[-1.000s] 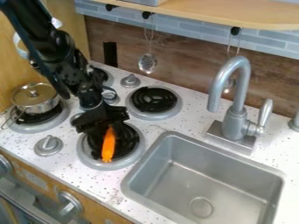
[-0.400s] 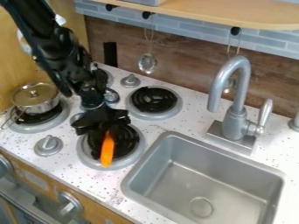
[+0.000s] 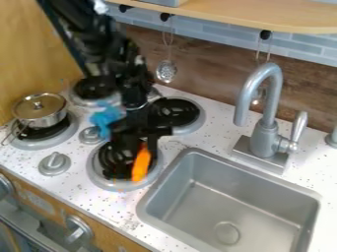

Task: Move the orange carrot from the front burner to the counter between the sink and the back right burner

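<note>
My gripper point(image 3: 139, 143) hangs over the front burner nearest the sink, pointing down from the arm at the upper left. It is shut on an orange, elongated object point(image 3: 141, 165), whose lower part sticks out below the gripper over the burner's right side. The top of the orange object is hidden between the dark fingers. A blue object point(image 3: 106, 118) with an uneven outline lies just left of the gripper's wrist, among the burners.
A lidded metal pot point(image 3: 39, 112) stands on the left burner. The sink point(image 3: 230, 206) is at the lower right, with a tall faucet point(image 3: 264, 115) behind it. A stove knob point(image 3: 54, 163) stands front left. A slotted utensil point(image 3: 166, 71) hangs at the back wall.
The arm and gripper have shifted right, and the orange object has moved right with them and slightly up in the view. The blue object and the back left burner have come into sight.
</note>
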`<state>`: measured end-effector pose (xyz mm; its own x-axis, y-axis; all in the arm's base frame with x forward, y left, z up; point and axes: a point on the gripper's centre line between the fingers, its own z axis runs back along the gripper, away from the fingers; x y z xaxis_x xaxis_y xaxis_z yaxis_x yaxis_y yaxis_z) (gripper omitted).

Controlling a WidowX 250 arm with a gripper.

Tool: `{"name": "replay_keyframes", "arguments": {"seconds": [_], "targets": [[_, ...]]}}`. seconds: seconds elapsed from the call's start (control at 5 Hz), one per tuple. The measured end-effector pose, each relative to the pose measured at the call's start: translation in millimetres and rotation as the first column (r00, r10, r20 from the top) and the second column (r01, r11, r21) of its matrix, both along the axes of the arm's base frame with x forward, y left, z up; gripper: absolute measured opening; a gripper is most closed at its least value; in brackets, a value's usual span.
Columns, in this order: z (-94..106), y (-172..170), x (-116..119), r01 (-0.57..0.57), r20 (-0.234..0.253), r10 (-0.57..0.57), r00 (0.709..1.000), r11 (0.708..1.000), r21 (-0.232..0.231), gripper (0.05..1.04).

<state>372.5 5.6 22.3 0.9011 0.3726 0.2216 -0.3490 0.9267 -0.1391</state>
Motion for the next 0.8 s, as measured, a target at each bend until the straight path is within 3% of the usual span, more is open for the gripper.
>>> {"name": "replay_keyframes", "arguments": {"seconds": [0.2, 0.4, 0.6, 0.8], "targets": [[17.8, -25.3, 18.5, 0.148, 0.06, -0.15, 0.987, 0.989, 0.028, 0.412], [32.6, -49.1, 31.7, 0.325, 0.099, -0.327, 0.94, 0.945, 0.04, 0.412], [27.3, -60.5, 47.4, 0.474, 0.084, -0.476, 0.875, 0.879, 0.045, 0.412], [20.5, -67.0, 65.3, 0.56, 0.114, -0.56, 0.82, 0.828, 0.037, 0.412]]}}
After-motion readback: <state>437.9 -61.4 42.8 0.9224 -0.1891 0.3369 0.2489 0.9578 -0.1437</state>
